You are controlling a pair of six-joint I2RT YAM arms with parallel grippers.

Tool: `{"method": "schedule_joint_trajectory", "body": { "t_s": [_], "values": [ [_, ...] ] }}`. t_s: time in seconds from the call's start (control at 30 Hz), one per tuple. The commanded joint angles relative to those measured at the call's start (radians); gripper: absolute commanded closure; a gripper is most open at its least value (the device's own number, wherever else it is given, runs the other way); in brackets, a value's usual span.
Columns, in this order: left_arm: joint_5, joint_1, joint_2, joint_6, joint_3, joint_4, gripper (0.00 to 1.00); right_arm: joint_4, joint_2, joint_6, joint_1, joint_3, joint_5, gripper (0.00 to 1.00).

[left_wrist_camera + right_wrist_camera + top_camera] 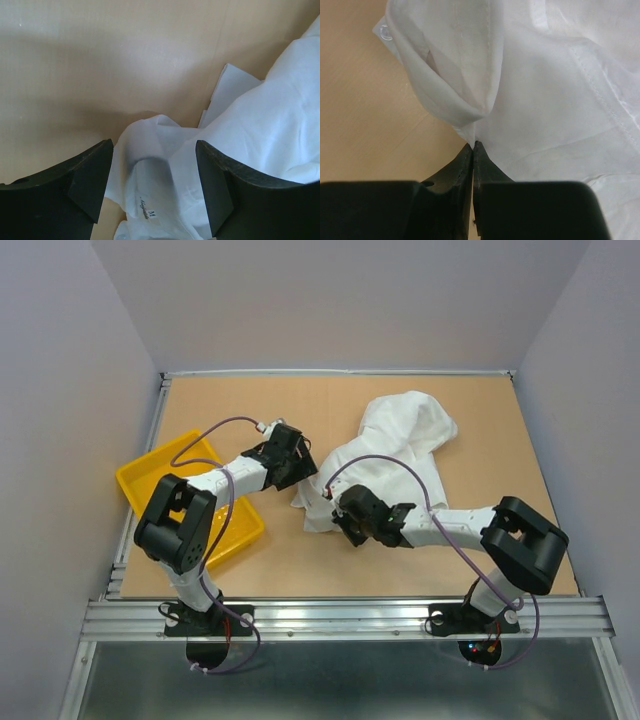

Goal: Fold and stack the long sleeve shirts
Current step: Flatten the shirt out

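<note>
I am pinching the shirt (555, 90) edge in the right gripper (473, 146), left gripper (153, 150) spread astride the collar (150, 180), for flattening

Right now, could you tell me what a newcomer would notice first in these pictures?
The crumpled white shirt, heaped unfolded right of the middle of the table, draws the eye first. The right gripper is pinched shut on its near edge, while the left gripper stands open over the collar with its size label. A yellow tray sits at the table's left edge.
</note>
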Motion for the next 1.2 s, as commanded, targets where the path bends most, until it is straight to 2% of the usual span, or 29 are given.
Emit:
{"method": "schedule_joint_trajectory", "body": {
  "t_s": [0.0,0.03,0.07,0.13,0.17,0.2,0.23,0.27,0.4,0.43,0.5,0.53,0.57,0.6,0.63,0.7,0.77,0.8,0.87,0.9,1.0,1.17],
  "values": [
    [-0.025,-0.008,0.011,-0.03,0.039,-0.02,0.3,0.064,-0.042,0.017,0.003,-0.03,-0.018,0.94],
    [-0.042,-0.009,0.017,-0.033,0.039,-0.029,0.34,0.064,-0.05,0.017,0.001,-0.031,-0.019,0.94],
    [-0.051,-0.009,0.019,-0.033,0.039,-0.032,0.43,0.064,-0.052,0.017,0.001,-0.036,-0.016,0.94],
    [-0.07,-0.009,0.019,-0.03,0.044,-0.042,0.54,0.064,-0.059,0.017,0.001,-0.041,-0.013,0.94],
    [-0.076,-0.009,0.019,-0.024,0.05,-0.048,0.69,0.064,-0.064,0.017,0.001,-0.042,-0.011,0.94],
    [-0.084,-0.009,0.019,-0.016,0.057,-0.054,0.77,0.064,-0.067,0.017,0.001,-0.044,-0.002,0.94],
    [-0.1,-0.009,0.019,-0.01,0.083,-0.066,0.93,0.064,-0.072,0.017,0.001,-0.045,0.007,0.94],
    [-0.11,-0.009,0.019,0.016,0.105,-0.074,1.0,0.064,-0.091,0.014,0.001,-0.047,0.04,0.97],
    [-0.15,-0.009,0.057,0.128,0.351,-0.16,1.0,0.038,-0.2,-0.081,-0.002,-0.024,0.278,0.99],
    [-0.159,-0.009,0.087,0.15,0.507,-0.184,1.0,0.023,-0.226,-0.106,-0.011,-0.005,0.327,0.99],
    [-0.16,-0.009,0.121,0.189,0.676,-0.236,1.0,-0.006,-0.295,-0.173,-0.051,0.09,0.473,0.99],
    [-0.156,-0.009,0.155,0.2,0.852,-0.256,1.0,-0.006,-0.312,-0.242,-0.078,0.134,0.529,0.99],
    [-0.151,-0.009,0.173,0.208,0.943,-0.263,1.0,-0.008,-0.331,-0.279,-0.089,0.224,0.647,0.99],
    [-0.142,-0.009,0.215,0.223,1.034,-0.267,1.0,-0.008,-0.352,-0.36,-0.101,0.283,0.698,0.99],
    [-0.107,-0.009,0.232,0.228,1.209,-0.272,1.0,-0.006,-0.361,-0.405,-0.112,0.333,0.738,0.99],
    [-0.02,-0.009,0.252,0.24,1.376,-0.229,1.0,0.016,-0.374,-0.55,-0.126,0.482,0.818,0.99],
    [0.048,-0.011,0.214,0.269,1.374,-0.075,1.0,0.061,-0.401,-0.641,-0.124,0.556,0.841,0.99],
    [0.124,-0.012,0.144,0.279,1.343,-0.006,1.0,0.122,-0.414,-0.713,-0.126,0.605,0.849,0.99],
    [0.145,-0.014,0.062,0.282,1.201,0.189,1.0,0.165,-0.444,-0.78,-0.124,0.671,0.838,0.99],
    [0.131,-0.014,-0.008,0.282,1.132,0.232,1.0,0.167,-0.453,-0.791,-0.126,0.691,0.828,0.99],
    [0.097,-0.011,-0.084,0.297,1.101,0.276,1.0,0.169,-0.499,-0.789,-0.124,0.717,0.766,0.99],
    [0.027,-0.011,-0.204,0.34,1.079,0.277,1.0,0.112,-0.585,-0.669,-0.124,0.723,0.59,0.99]
  ]
}}
